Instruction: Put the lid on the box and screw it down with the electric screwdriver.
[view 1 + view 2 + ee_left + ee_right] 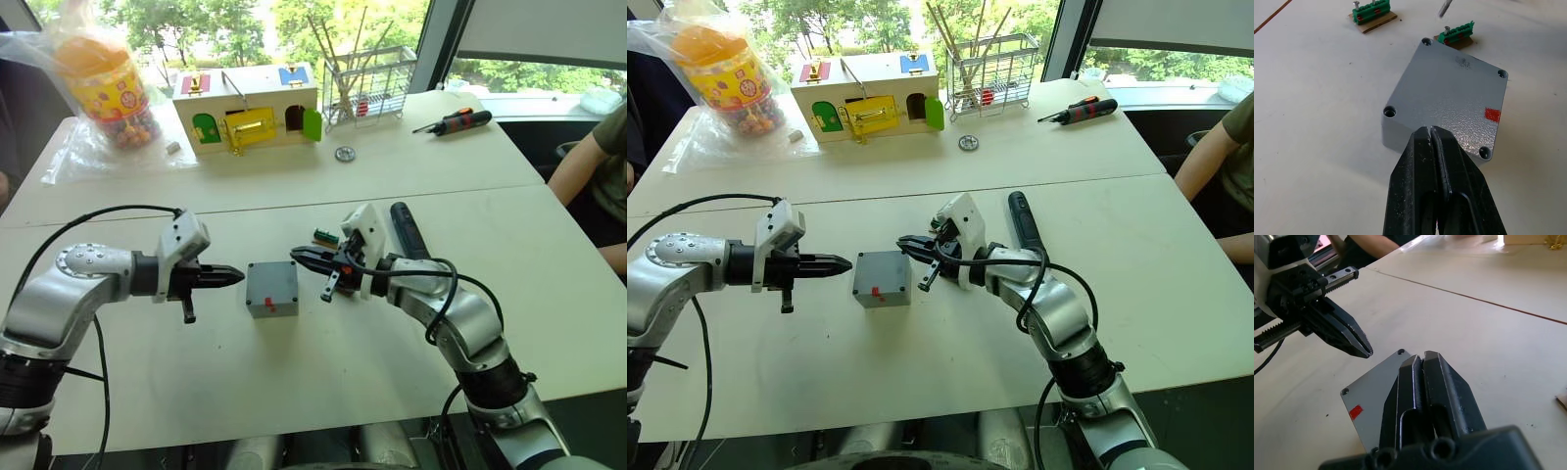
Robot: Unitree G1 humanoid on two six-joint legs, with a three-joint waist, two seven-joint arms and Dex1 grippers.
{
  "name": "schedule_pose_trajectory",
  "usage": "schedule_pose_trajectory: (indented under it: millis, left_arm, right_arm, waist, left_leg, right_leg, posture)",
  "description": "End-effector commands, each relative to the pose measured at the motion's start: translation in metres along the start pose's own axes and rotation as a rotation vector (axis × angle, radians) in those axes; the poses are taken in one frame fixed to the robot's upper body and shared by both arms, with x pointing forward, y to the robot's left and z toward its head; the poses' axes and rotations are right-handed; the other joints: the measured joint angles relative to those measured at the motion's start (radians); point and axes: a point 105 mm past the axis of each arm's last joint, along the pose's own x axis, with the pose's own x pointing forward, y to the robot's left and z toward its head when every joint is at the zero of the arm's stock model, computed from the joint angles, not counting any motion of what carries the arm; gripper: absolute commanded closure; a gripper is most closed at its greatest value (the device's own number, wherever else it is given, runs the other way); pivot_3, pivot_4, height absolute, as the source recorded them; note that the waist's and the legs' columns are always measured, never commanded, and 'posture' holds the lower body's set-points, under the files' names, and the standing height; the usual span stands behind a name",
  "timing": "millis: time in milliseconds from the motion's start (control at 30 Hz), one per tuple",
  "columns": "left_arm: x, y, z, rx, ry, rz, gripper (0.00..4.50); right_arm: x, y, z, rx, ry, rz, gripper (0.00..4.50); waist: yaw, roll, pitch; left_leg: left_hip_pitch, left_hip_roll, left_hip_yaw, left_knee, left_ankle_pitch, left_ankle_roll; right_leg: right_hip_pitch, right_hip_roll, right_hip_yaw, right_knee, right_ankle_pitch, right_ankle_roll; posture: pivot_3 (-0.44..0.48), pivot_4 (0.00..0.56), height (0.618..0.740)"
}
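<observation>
The grey box stands mid-table with the flat grey lid lying on top, its corner screw holes lined up and a red mark on its surface. My left gripper is shut and empty, its tip just left of the box at lid height. From the other side my right gripper points at the box's far right corner, also shut and empty. The black electric screwdriver lies on the table behind my right forearm.
Small green terminal blocks lie to the right of the box. Farther back are a wooden box with coloured doors, a wire rack, a manual screwdriver and a candy jar. A person's arm rests at the right edge.
</observation>
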Motion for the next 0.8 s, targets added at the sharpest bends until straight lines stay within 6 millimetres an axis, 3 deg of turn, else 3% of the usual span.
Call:
schedule_pose_trajectory:
  millis: [33,800]
  left_arm:
    - [-0.002,-0.005,0.009,0.023,-0.034,0.011,4.5]
    - [0.002,-0.004,0.008,0.024,-0.033,0.026,4.5]
  right_arm:
    - [0.005,0.001,0.008,-0.043,-0.032,0.022,4.45]
    - [0.008,0.001,-0.017,-0.034,0.033,0.026,4.45]
  waist:
    - [-0.003,0.0,0.0]
    - [-0.003,0.0,0.0]
  left_leg:
    - [0.0,0.0,0.0,0.0,0.0,0.0]
    - [0.0,0.001,0.0,-0.001,0.0,-0.001]
  right_leg:
    - [0.0,0.0,0.0,0.0,0.0,0.0]
    - [-0.001,0.0,0.0,0.001,0.0,0.0]
  posture:
    - [0.0,0.15,0.74]
    - [0.0,0.15,0.74]
